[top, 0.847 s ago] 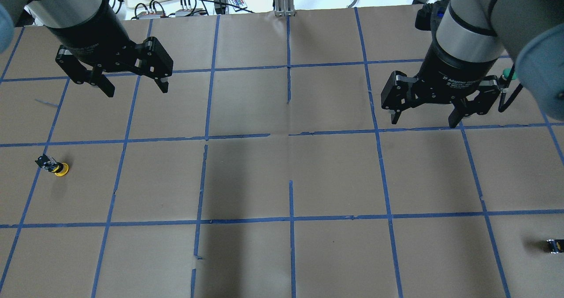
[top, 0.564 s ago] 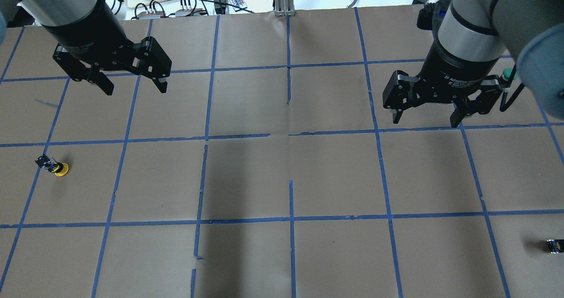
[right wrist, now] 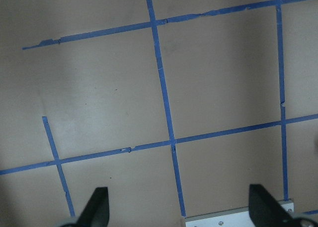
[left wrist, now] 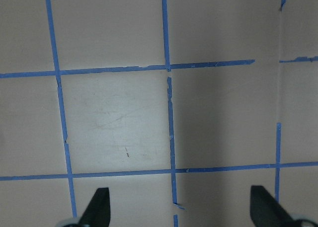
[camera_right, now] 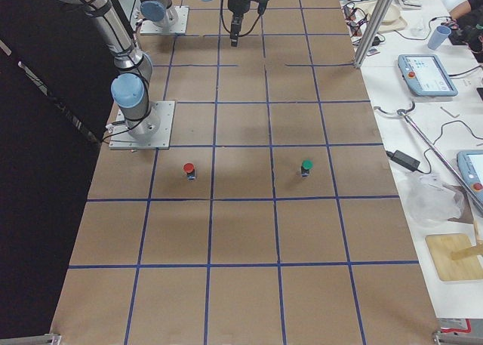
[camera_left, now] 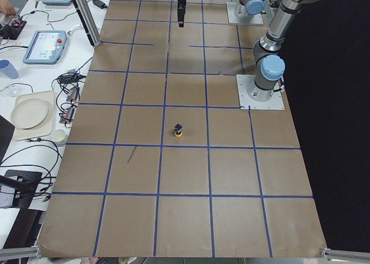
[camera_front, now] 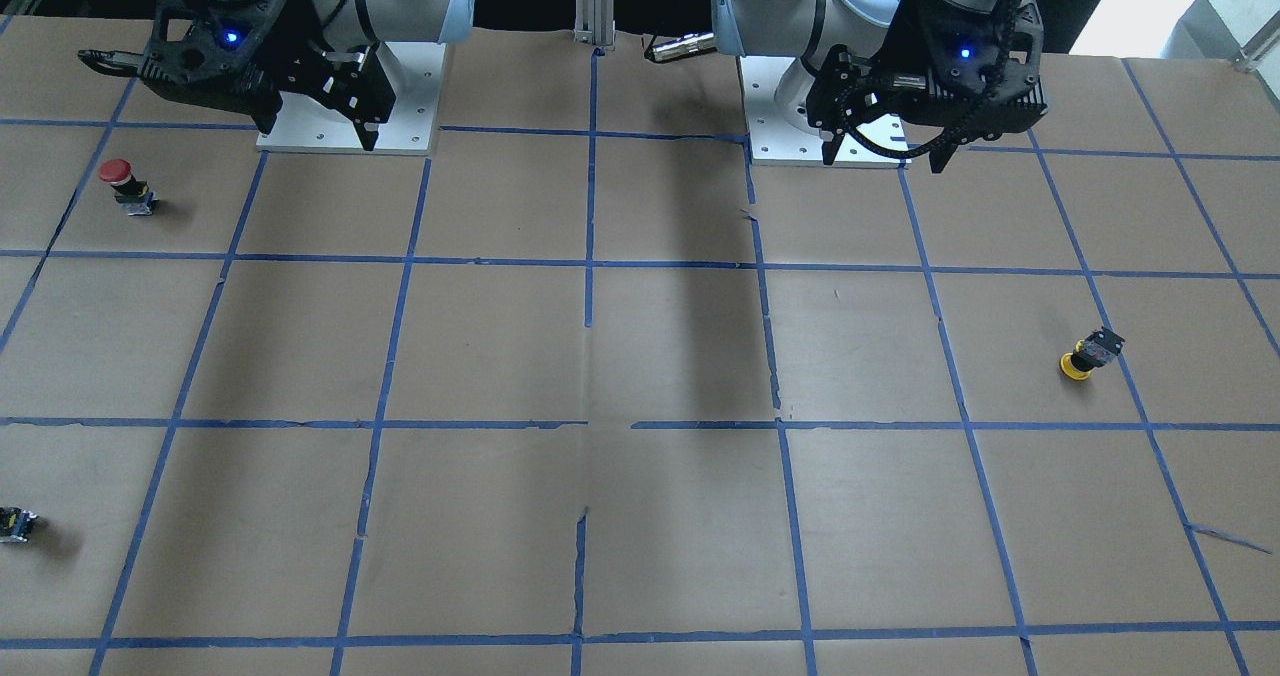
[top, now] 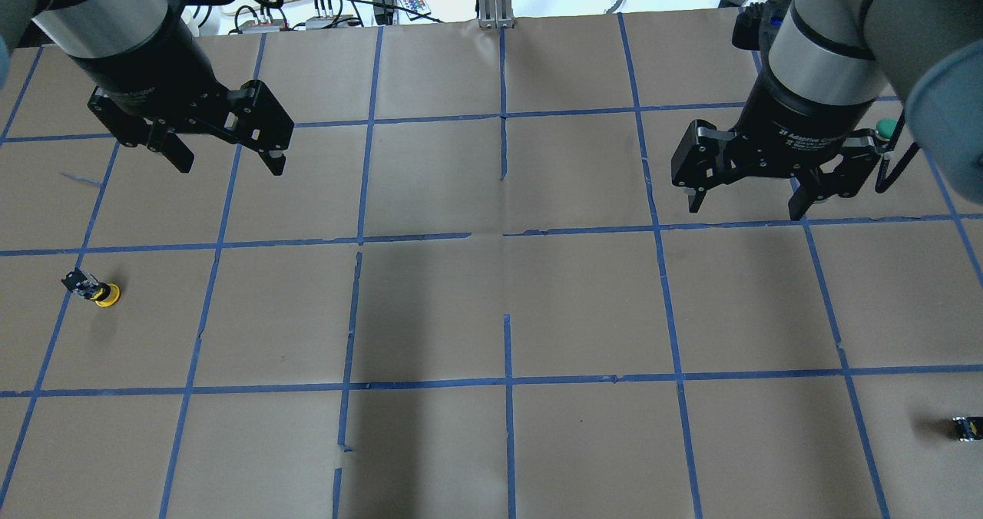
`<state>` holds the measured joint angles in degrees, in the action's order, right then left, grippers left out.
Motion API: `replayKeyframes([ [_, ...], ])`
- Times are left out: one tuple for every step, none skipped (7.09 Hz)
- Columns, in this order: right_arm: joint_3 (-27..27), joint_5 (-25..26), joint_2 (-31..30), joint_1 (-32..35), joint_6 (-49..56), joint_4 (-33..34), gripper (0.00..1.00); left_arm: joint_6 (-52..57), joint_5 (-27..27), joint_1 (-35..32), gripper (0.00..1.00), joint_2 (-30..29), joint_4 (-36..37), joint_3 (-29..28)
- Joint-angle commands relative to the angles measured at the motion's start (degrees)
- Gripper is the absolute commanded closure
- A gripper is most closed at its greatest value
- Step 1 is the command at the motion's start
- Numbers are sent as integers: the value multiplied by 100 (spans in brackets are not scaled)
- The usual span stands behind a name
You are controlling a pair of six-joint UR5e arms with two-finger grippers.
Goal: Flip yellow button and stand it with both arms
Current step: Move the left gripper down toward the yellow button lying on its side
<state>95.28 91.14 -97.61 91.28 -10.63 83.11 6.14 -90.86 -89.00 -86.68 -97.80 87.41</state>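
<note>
The yellow button (top: 97, 290) rests at the table's left side with its yellow cap on the paper and its black body and contact block pointing up. It also shows in the front-facing view (camera_front: 1086, 356) and in the left view (camera_left: 179, 130). My left gripper (top: 230, 167) hangs open and empty above the table, well behind the button and apart from it; it also shows in the front-facing view (camera_front: 884, 161). My right gripper (top: 745, 212) is open and empty over the right half, and shows in the front-facing view (camera_front: 320, 136). Both wrist views show taped paper between open fingertips (left wrist: 98, 208) (right wrist: 98, 206).
A red-capped button (camera_front: 122, 183) stands near the right arm's base. A green-capped button (camera_right: 306, 167) stands beyond the right gripper. The red-capped button's dark body shows at the right edge of the top view. Cables and gear (top: 330, 4) lie past the far edge.
The left gripper has turned slightly and shifted a little left. The right gripper has shifted a little right. Both stay open; the yellow button has not moved.
</note>
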Motion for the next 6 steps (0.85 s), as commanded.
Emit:
replayKeyframes([
  [-9, -26, -4, -40, 0, 12, 0, 840, -2, 546, 0, 11, -20, 75],
  [-9, -61, 5, -57, 0, 21, 0, 1716, 7, 1046, 0, -59, -29, 83],
  [0, -70, 5, -66, 0, 21, 0, 2499, -2, 1539, 0, -77, -29, 162],
  [0, -62, -4, -57, 0, 3, 0, 3290, -11, 2057, 0, -77, -20, 284],
  [0, -88, -4, -57, -9, 21, 0, 4229, 6, 2567, 0, -155, 76, 416],
  [0, -97, -4, -57, -9, 29, 0, 5195, 7, 2946, 0, -382, 607, 548],
])
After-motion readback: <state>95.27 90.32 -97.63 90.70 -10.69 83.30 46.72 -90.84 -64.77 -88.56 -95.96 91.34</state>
